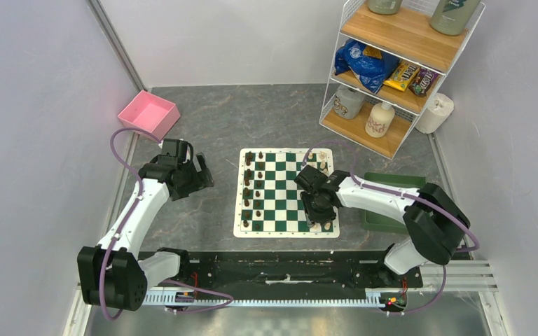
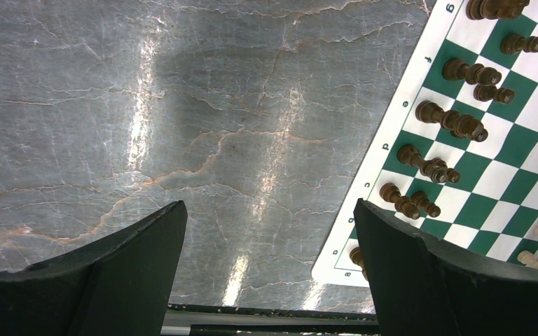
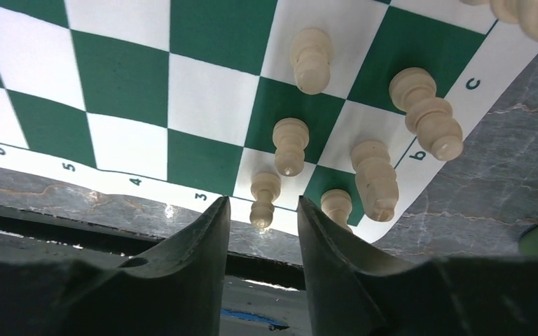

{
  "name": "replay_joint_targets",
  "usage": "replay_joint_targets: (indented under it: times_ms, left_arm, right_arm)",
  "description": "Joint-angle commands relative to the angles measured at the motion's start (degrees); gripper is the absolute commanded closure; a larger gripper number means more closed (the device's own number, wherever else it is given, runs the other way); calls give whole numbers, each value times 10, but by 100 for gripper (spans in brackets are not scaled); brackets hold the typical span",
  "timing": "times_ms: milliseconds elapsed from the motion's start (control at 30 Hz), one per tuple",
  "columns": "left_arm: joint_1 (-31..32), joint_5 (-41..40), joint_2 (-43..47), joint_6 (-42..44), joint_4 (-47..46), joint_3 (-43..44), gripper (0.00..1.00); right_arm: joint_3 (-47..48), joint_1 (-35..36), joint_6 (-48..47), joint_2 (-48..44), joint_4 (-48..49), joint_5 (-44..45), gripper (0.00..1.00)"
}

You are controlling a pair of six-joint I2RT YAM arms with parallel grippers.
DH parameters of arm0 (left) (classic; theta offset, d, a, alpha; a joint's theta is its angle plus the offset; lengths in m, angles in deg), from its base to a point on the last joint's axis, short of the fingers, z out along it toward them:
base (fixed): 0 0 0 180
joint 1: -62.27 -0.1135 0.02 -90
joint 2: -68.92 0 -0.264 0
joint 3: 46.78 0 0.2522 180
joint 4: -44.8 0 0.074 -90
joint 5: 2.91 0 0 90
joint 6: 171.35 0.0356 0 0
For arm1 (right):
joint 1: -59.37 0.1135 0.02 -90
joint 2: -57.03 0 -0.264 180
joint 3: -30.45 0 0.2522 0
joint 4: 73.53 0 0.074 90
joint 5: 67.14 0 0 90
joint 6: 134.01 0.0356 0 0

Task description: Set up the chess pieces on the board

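The green-and-white board (image 1: 286,233) lies mid-table. Dark chess pieces (image 1: 248,183) line its left columns and pale ones (image 1: 323,166) stand along its right side. My right gripper (image 1: 316,218) hovers over the board's near right corner. In the right wrist view it (image 3: 263,206) is open, its fingertips either side of a pale pawn (image 3: 265,187) that stands on the board (image 3: 126,77), with a gap on each side. Several pale pieces (image 3: 375,178) stand close by. My left gripper (image 2: 270,217) is wide open over bare table left of the board (image 2: 392,133), beside the dark pieces (image 2: 455,122).
A pink bin (image 1: 149,113) sits at the back left. A wire shelf (image 1: 392,63) with snacks and bottles stands at the back right, a paper roll (image 1: 436,112) beside it. A plain green tray (image 1: 392,183) lies under the right arm. A black rail (image 1: 287,269) runs along the near edge.
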State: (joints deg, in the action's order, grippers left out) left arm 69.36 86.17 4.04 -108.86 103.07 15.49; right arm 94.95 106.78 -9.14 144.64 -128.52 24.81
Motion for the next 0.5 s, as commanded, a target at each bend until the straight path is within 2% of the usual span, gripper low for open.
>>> replay_joint_targets:
  times_ms: [0,100,300,467]
  left_arm:
    - [-2,8,-1,10,-1,22,4]
    - [-2,-1,3,9,-1,23,4]
    - [-2,-41,46,22,-17,11,4]
    - [-2,-75,121,28,-63,-27,4]
  right_arm:
    - [36,2,-2,-42,-10,23,49]
    - [48,2,-2,-68,-21,55,40]
    - [77,-4,-5,-121,-52,188,19]
    - [100,-64,2,-143,-77,268,10]
